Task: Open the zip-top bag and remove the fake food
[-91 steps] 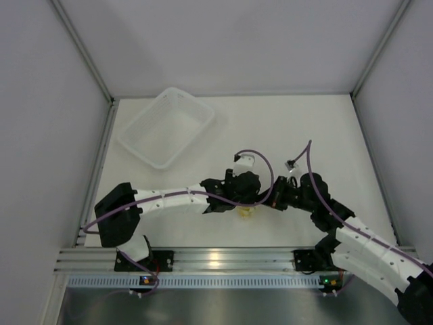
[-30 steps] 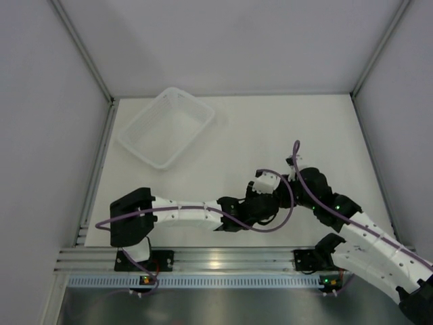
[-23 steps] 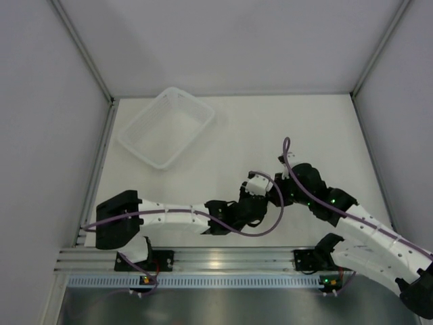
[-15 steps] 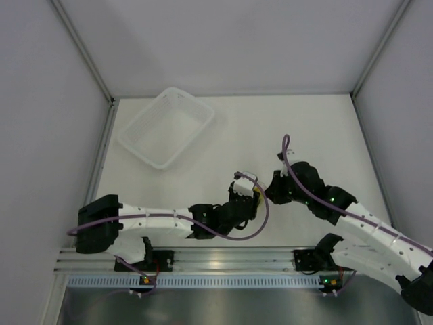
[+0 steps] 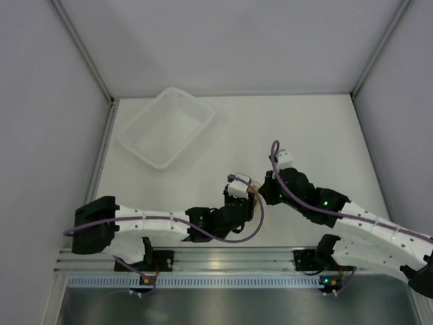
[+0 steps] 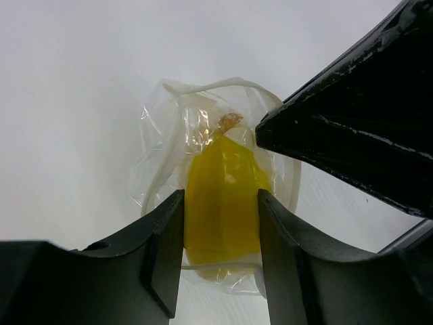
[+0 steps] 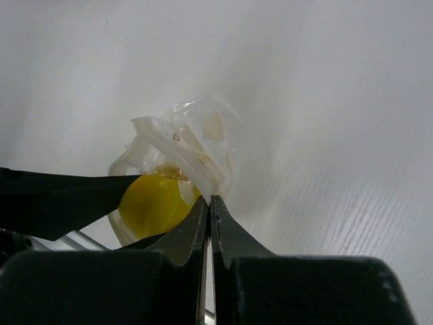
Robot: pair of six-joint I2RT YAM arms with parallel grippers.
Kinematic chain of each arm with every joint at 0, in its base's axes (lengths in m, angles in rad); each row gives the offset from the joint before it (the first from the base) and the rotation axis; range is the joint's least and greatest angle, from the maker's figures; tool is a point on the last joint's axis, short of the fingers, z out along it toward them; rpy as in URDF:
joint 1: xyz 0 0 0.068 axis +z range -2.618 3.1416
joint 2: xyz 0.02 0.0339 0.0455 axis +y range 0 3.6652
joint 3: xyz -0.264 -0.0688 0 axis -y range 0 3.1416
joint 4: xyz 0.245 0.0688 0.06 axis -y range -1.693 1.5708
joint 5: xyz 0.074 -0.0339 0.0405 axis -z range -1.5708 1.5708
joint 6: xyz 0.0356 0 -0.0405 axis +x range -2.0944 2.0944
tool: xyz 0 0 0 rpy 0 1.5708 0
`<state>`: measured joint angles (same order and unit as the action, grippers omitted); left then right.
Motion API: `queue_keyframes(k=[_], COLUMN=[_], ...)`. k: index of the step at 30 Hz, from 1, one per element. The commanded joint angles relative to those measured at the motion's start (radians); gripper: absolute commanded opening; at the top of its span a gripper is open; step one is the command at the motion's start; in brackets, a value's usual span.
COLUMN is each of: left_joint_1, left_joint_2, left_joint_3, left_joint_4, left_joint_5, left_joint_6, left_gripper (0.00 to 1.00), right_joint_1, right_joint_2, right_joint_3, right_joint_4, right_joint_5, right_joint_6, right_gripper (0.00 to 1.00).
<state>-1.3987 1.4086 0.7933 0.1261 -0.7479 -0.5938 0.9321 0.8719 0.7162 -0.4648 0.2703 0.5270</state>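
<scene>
The zip-top bag point(image 6: 162, 128), a small clear crinkly pouch, hangs between my two grippers just in front of the arm bases point(image 5: 255, 191). Inside it sits the fake food point(image 6: 223, 196), a bright yellow lump. My left gripper point(image 6: 220, 203) is shut on the lump, one finger pressed on each side and the bag plastic around it. My right gripper point(image 7: 210, 200) is shut on the bag's white zip edge point(image 7: 183, 159) at its tips. In the right wrist view the yellow lump point(image 7: 152, 203) shows beside a left finger point(image 7: 54, 196).
A translucent white basket tray point(image 5: 203, 112) stands at the back left of the white table. Metal frame posts and grey walls close in both sides. The two wrists sit close together, with purple cables looping over them.
Over the last second both grippers have shifted a little to the left together, keeping the bag and the yellow lump between them. The grips look unchanged.
</scene>
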Motion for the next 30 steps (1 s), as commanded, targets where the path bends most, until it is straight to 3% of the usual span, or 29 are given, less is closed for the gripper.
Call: queue_keyframes(k=[1, 18, 29, 30], left_joint_1=[-0.016, -0.016, -0.016, -0.016], left_joint_2=[-0.043, -0.111, -0.140, -0.142], left_joint_3=[-0.005, -0.037, -0.046, -0.046], left_joint_4=[0.030, 0.027, 0.018, 0.018], left_joint_5=[-0.028, -0.067, -0.094, -0.091], left_joint_6=[-0.057, -0.101, -0.136, -0.141], left_gripper=[0.00, 0.00, 0.00, 0.00], right_joint_1=[0.049, 0.062, 0.082, 0.083], right_joint_2=[-0.013, -0.022, 0.002, 0.010], right_joint_3=[0.013, -0.055, -0.100, -0.100], right_joint_4=[0.146, 0.164, 0.244, 0.248], right_joint_5=[0.050, -0.042, -0.106, -0.106], right_joint_6=[-0.007, -0.048, -0.024, -0.021], right_gripper=[0.00, 0.30, 0.30, 0.25])
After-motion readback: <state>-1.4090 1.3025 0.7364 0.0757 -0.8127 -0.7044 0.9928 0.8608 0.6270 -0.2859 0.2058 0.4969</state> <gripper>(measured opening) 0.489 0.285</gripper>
